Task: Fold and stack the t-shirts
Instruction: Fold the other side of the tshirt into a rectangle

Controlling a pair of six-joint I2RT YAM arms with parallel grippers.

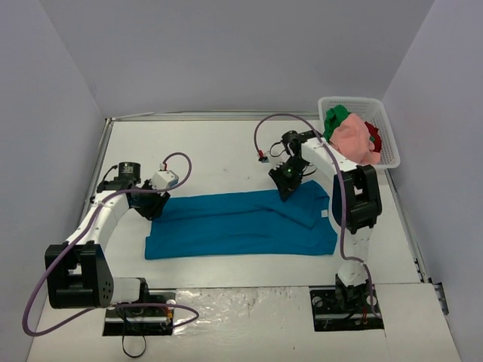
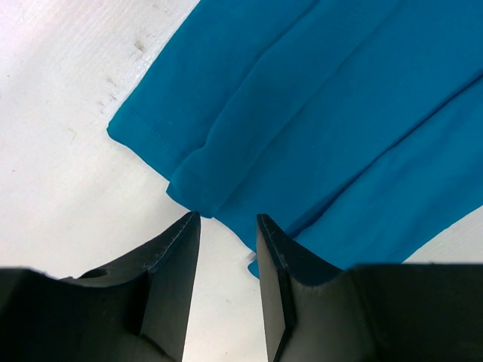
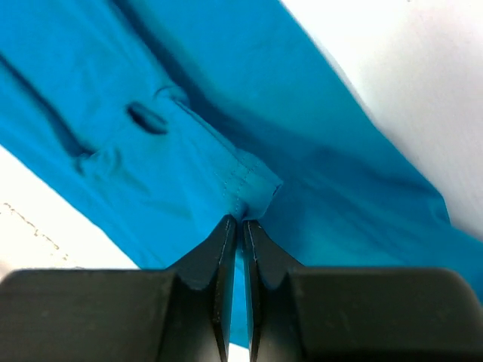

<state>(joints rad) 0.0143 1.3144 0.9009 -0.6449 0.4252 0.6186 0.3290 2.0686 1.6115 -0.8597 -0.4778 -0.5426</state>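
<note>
A teal-blue t-shirt (image 1: 241,226) lies on the white table as a long flat band with lengthwise folds. My left gripper (image 1: 155,205) hovers at its upper left corner. In the left wrist view that gripper (image 2: 229,219) is open; only bare table shows between the fingers, and the folded corner of the teal cloth (image 2: 339,113) lies just past the tips. My right gripper (image 1: 287,185) is at the shirt's upper right part. Seen from the right wrist, this gripper (image 3: 240,220) is shut on a stitched hem corner of the teal-blue t-shirt (image 3: 113,113).
A white mesh basket (image 1: 389,160) stands at the back right corner, holding a pink shirt (image 1: 353,139), a green one (image 1: 336,117) and a red one (image 1: 373,136). Grey walls close the table on three sides. A crinkled plastic sheet (image 1: 241,302) lies between the arm bases.
</note>
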